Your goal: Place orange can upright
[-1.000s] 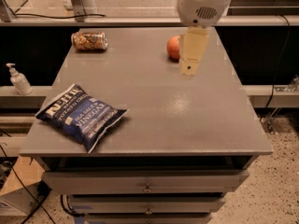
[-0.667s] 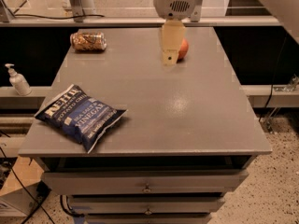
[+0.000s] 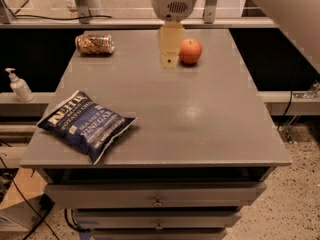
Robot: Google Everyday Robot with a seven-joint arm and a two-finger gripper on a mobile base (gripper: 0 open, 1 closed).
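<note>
The orange can (image 3: 94, 43) lies on its side at the far left corner of the grey table (image 3: 200, 119), its speckled gold label facing up. My gripper (image 3: 170, 59) hangs over the far middle of the table, just left of a red-orange apple (image 3: 190, 51). It is well to the right of the can and holds nothing that I can see.
A blue chip bag (image 3: 85, 124) lies at the table's near left. A soap dispenser (image 3: 19, 85) stands on a ledge left of the table. Drawers (image 3: 157, 196) sit below the table's front edge. A rail runs behind the table.
My gripper has moved left along the far side of the table, from right of the apple to its left, toward the can. The can, apple and bag have not moved.
</note>
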